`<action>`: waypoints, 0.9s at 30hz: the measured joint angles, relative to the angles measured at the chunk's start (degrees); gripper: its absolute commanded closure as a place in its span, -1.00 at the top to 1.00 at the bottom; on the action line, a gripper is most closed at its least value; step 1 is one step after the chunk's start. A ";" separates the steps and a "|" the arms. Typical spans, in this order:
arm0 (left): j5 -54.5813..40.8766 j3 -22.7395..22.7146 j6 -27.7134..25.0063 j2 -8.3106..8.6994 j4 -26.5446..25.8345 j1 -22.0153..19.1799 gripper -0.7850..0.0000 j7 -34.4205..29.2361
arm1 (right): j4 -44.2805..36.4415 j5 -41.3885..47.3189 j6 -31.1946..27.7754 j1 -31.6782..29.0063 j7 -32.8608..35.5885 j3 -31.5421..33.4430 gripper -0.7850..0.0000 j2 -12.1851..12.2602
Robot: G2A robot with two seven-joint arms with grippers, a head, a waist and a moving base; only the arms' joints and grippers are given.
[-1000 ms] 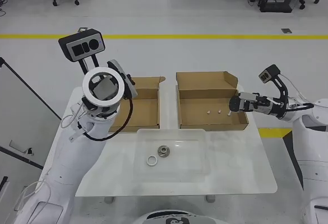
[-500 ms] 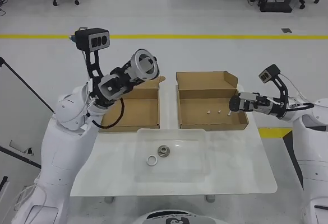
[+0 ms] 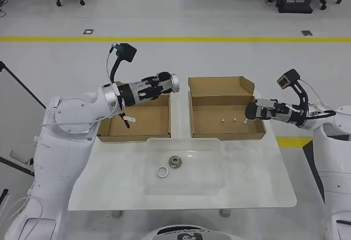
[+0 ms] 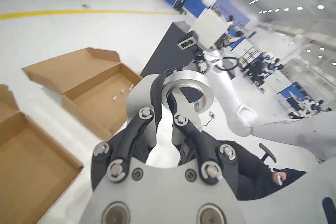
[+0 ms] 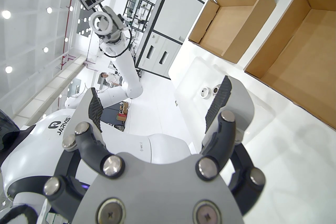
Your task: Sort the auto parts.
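Note:
My left gripper is shut on a silver metal ring, one finger inside its bore. From above, that gripper holds the ring over the back right corner of the left cardboard box. My right gripper hangs at the right wall of the right cardboard box, and its fingers are open with nothing between them. A white ring and a grey hub part lie in the clear tray.
Three small pale parts lie on the floor of the right box. The two boxes stand side by side at the back of the white table, with the tray in front of them. A light grey cabinet stands left of the table.
My left arm has swung down from near the camera and stretched right over the left box, still holding the metal ring. The right arm has kept still.

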 measured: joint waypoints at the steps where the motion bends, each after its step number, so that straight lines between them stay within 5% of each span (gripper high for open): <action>1: 1.63 0.35 0.77 0.10 0.43 -0.43 -1.00 -1.03 | 0.00 0.00 0.00 0.00 0.00 0.00 1.00 0.00; 16: 15.38 10.49 6.05 0.15 10.95 -8.88 -1.00 -12.58 | 0.00 0.00 0.00 0.00 0.00 0.00 1.00 0.00; 27: 20.23 21.68 5.46 -2.43 26.52 -19.01 -1.00 -12.97 | 0.00 0.00 0.00 0.00 0.00 0.00 1.00 0.00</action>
